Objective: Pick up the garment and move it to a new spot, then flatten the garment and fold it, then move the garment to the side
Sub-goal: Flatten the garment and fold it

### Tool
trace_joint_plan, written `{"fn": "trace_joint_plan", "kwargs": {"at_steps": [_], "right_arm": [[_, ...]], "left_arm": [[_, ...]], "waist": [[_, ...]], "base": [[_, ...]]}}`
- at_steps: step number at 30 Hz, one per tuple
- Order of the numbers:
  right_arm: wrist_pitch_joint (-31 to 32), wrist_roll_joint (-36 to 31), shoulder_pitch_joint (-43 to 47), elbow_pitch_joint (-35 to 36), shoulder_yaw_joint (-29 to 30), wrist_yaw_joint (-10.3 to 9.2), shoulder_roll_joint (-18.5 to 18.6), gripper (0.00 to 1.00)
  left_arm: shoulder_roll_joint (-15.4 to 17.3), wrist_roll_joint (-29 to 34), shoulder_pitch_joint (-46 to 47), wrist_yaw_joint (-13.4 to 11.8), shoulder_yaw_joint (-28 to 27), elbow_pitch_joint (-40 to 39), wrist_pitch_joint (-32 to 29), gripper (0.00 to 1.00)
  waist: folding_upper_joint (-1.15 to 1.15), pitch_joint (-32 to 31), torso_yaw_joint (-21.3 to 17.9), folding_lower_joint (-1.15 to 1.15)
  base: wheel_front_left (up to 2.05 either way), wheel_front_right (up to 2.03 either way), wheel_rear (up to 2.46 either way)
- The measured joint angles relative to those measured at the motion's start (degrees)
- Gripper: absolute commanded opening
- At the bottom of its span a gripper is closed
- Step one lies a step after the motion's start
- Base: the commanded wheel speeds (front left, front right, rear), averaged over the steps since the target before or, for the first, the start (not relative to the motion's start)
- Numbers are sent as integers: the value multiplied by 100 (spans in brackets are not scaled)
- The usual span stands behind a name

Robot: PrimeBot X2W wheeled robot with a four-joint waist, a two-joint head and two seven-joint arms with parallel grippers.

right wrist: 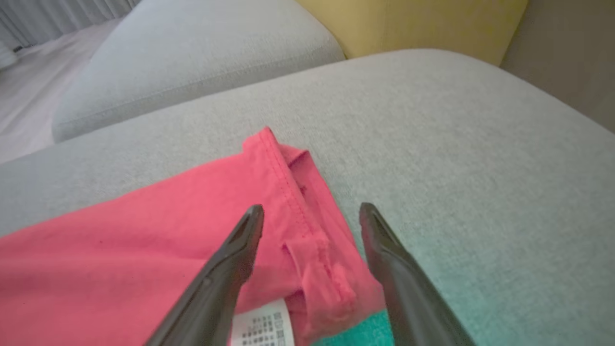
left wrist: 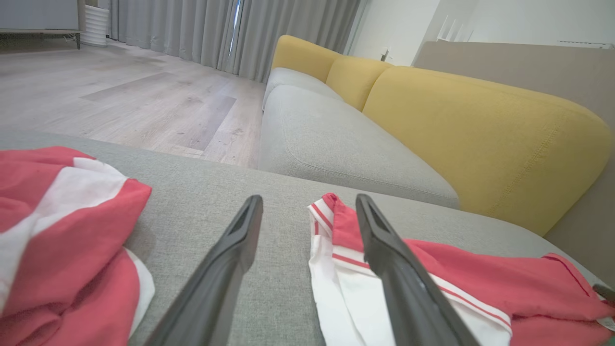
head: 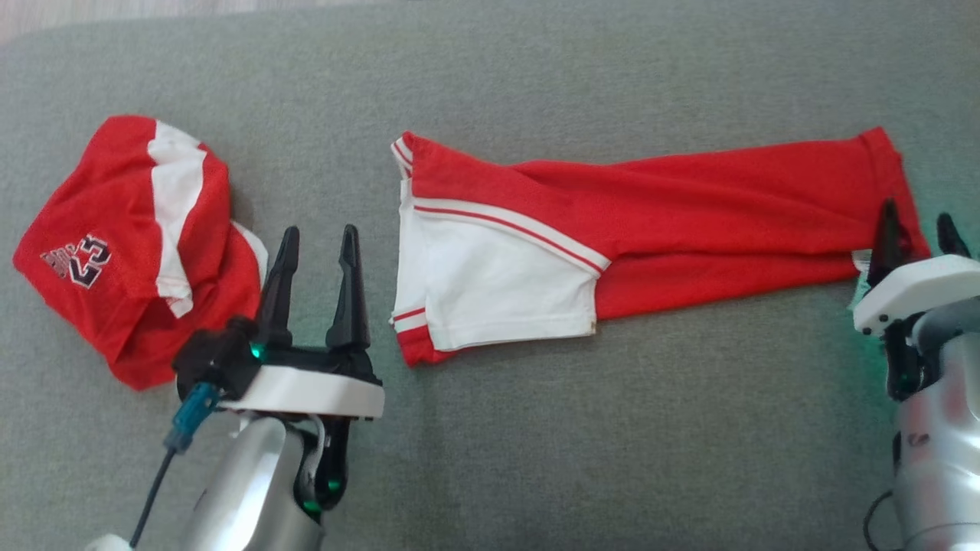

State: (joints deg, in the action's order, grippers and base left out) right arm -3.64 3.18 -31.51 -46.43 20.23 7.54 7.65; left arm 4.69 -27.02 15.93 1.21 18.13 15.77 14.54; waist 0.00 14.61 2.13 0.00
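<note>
Nearby, a crumpled jersey (head: 130, 245) flanks the garment (head: 651, 222); left gripper (head: 318, 233), right gripper (head: 916, 210) gape empty.

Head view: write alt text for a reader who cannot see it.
A long red and white garment lies stretched across a grey cushion, a crumpled red jersey to its left. Open left fingers sit between them; open right fingers are at the garment's right end.

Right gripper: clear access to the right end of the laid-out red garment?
Likely yes. The right gripper is open, fingers straddling the red garment's hemmed end beside its label; nothing covers it.
</note>
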Motion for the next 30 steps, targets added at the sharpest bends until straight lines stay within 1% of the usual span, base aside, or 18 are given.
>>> {"fn": "trace_joint_plan", "kwargs": {"at_steps": [3,8,14,19,20,21,26,30], "right_arm": [[124,-369,-77,-132,450,0,-147,100],[168,-800,-86,-207,965,0,-333,100],[174,-1077,-231,-248,1193,0,-389,100],[193,-1092,-286,-335,1255,0,-413,100],[199,-1091,-325,-367,1254,0,-414,48],[198,-1079,-344,-376,1245,0,-414,0],[163,-925,-394,-410,1169,0,-453,0],[165,-871,-387,-399,1335,0,-367,0]], "left_arm": [[-36,94,68,49,-105,33,0,100],[-75,190,99,133,-194,80,0,100],[-154,249,128,191,-315,123,0,100],[-176,289,128,236,-322,172,0,100],[-177,289,128,241,-327,172,0,100],[-179,289,129,241,-333,174,0,100],[-185,324,139,288,-350,214,0,100],[-192,343,140,291,-387,256,0,100]], "waist": [[0,78,64,0],[0,151,94,0],[0,197,34,0],[0,227,-5,0],[0,233,-10,0],[0,238,-15,0],[0,235,-33,0],[0,163,-51,0]], "base": [[0,0,0],[0,0,0],[0,0,0],[0,0,0],[0,0,0],[0,0,0],[0,0,0],[0,0,0]]}}
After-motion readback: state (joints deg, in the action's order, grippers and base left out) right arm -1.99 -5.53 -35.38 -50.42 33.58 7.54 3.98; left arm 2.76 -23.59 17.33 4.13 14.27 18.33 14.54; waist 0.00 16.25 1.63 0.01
